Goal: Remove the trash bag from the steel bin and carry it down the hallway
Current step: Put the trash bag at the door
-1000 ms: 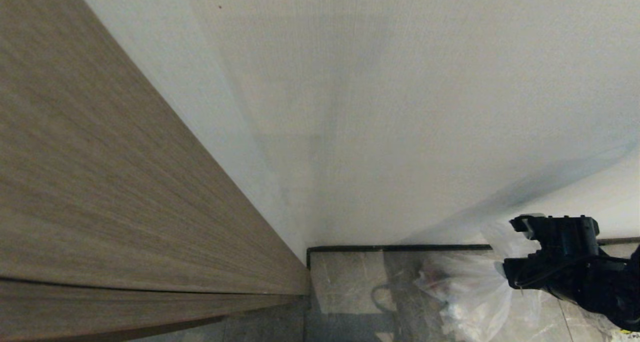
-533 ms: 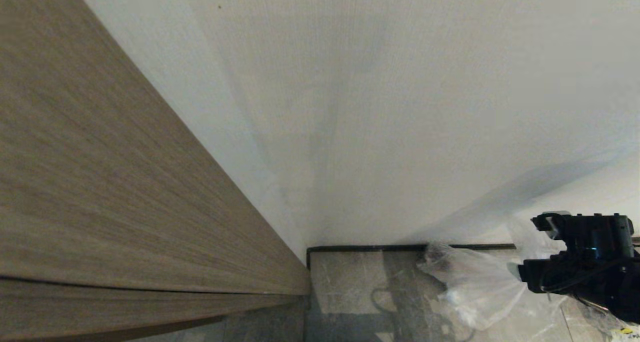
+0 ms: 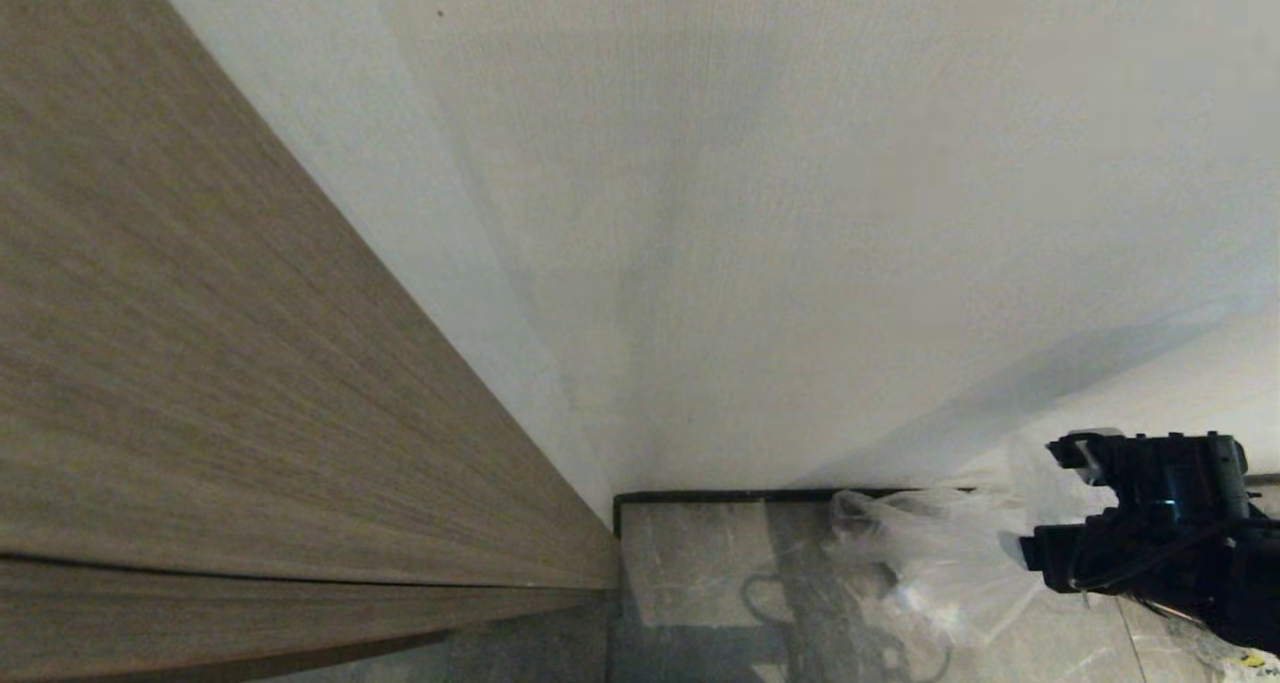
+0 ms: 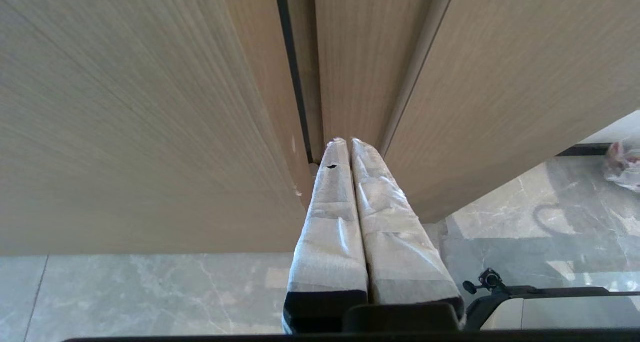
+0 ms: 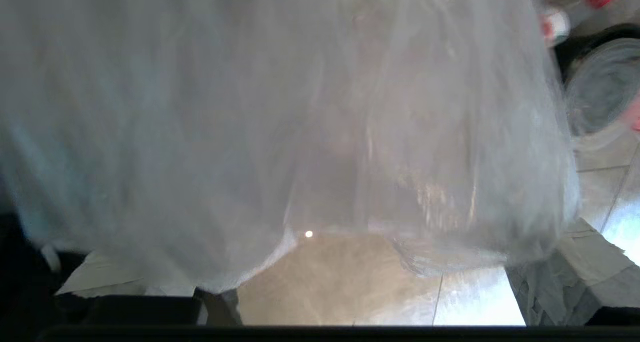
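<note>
Right gripper: our right gripper (image 3: 1075,508) hangs low at the right edge of the head view, close to the floor, fingers pointing down toward the bag. Its jaws stand wide apart; film drapes between and over them, but we see no pinch on it.

Trash bag: the trash bag (image 3: 940,573) lies slumped on the grey floor tiles (image 3: 690,563), right by the gripper, its far end close to the black skirting strip (image 3: 720,497). In the right wrist view the bag (image 5: 300,131) fills nearly everything, a translucent sheet hanging right in front of the camera. We judge it rests on the floor because nothing clamps it.

Why here: the white wall (image 3: 800,213) and the wood panel (image 3: 200,363) meet in a corner, so we read this as the end of the carry, the load set down against the wall out of the walkway.

Steel bin: not visible in the head view. At one edge of the right wrist view we see a dark round shape; we cannot tell what it is.

Left gripper: our left gripper (image 4: 345,142) sits parked facing the wood panel (image 4: 150,106), wrapped fingers (image 4: 330,222) pressed together, holding nothing.

Stage: we judge the bag is released or nearly so.

Risk: loose film may cling to the open jaws when we pull away.
</note>
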Robot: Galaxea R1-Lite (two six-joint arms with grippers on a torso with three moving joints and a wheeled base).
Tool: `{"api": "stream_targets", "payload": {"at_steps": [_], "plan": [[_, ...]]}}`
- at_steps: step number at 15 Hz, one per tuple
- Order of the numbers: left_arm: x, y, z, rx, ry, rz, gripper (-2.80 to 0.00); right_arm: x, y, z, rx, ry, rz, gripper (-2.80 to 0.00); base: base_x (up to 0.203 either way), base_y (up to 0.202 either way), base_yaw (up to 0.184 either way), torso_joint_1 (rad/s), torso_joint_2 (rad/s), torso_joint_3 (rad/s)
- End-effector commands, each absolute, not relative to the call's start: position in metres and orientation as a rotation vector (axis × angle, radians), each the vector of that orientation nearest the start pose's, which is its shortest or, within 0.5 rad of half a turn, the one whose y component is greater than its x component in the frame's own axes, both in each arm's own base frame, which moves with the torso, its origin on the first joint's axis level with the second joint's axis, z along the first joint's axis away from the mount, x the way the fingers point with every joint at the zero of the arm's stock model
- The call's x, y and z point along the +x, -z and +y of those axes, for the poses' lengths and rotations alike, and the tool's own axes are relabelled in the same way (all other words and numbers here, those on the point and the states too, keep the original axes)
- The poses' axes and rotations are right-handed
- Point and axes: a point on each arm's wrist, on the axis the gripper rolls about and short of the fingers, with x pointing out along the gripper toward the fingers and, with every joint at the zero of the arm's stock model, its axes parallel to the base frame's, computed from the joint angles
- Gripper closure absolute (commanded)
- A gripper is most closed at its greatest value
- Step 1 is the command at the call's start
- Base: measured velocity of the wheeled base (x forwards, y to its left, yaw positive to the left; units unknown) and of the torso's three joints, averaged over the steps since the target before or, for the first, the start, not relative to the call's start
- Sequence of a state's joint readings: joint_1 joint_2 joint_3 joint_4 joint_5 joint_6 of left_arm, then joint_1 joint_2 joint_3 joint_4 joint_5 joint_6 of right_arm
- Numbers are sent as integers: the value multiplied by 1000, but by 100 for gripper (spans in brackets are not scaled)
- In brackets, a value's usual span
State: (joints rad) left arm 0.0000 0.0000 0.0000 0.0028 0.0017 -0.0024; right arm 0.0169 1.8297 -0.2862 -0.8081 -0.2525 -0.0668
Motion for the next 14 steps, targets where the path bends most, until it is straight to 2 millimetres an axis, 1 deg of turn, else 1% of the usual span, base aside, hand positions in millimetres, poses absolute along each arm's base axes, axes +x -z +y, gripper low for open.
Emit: {"api": "stream_targets", "payload": {"at_steps": [1,3,6,12,14], "plan": [[-23,-75,0,-3,-3,3,0,235,-42,0,-171,190,763,-280,0,0,0,0,0,0],[-23,-75,0,-3,-3,3,0,238,-37,1,-172,189,773,-280,0,0,0,0,0,0],[-23,-75,0,-3,-3,3,0,238,-36,1,-170,187,767,-280,0,0,0,0,0,0],[-23,-75,0,-3,-3,2,0,235,-46,1,-179,195,732,-280,0,0,0,0,0,0],[-23,-75,0,-3,-3,3,0,232,-56,1,-172,196,693,-280,0,0,0,0,0,0]]}}
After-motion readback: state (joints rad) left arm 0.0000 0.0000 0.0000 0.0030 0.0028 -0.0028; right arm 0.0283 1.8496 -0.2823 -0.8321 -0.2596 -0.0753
